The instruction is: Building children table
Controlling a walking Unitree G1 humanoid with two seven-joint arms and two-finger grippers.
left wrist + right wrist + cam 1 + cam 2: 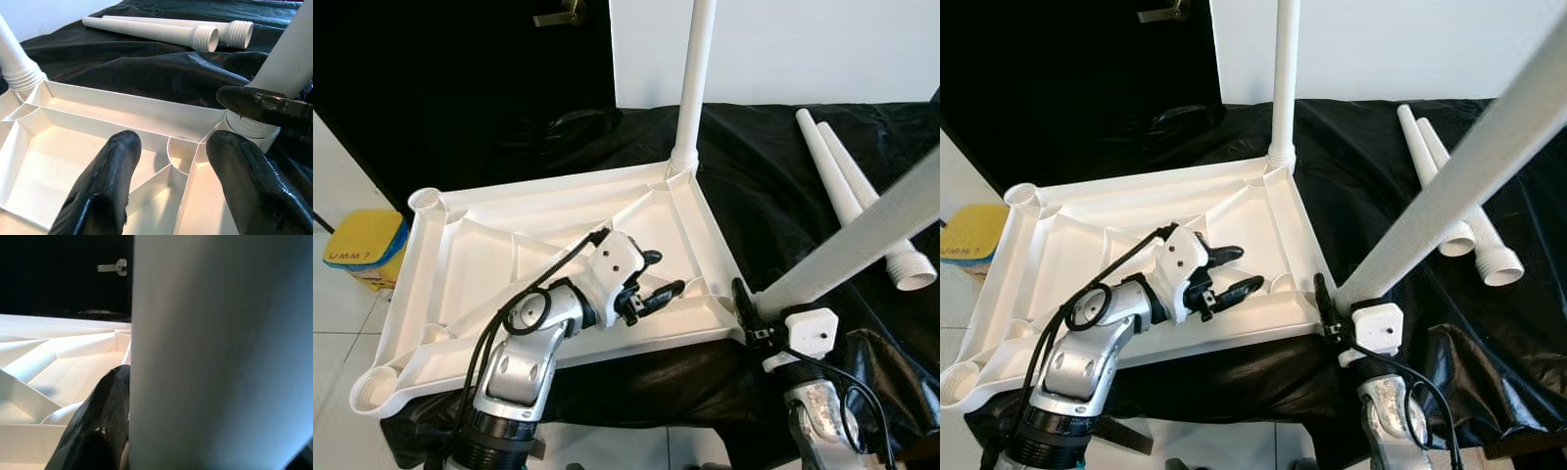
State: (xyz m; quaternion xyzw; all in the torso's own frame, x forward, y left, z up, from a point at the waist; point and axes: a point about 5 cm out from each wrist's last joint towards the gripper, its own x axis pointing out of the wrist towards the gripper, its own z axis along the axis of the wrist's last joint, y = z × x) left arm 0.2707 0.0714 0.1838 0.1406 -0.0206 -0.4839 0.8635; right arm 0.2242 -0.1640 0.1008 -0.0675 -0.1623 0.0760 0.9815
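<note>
Lying upside down on a black-draped tabletop (773, 166), the white plastic table panel (489, 245) shows its ribbed underside and round corner sockets. One white leg (693, 88) stands upright in the far right socket. A second leg (862, 240) slants from the near right corner up toward the right, its threaded lower end at or in that socket; how far it is seated cannot be told. The right gripper (744, 311) has its jaws clamped on this tilted leg close to its lower end, with one black finger visible against the panel's corner. In the right wrist view the leg's white shaft (220, 352) lies directly against a black finger (98, 431). The left gripper (656, 279) hovers over the right half of the panel's underside, jaws apart and holding nothing, pointing toward the near right socket. In the left wrist view its two fingers (107, 181) frame the curved rib beside that socket. Two spare legs (857, 196) lie side by side on the black cloth at the far right, threaded ends toward the near side, well apart from the panel. The near left socket (374, 387) and far left socket (426, 201) are empty. A yellow bin (362, 245) stands on the tiled floor to the left of the tabletop, and a dark door with a lever handle (558, 15) is behind.
</note>
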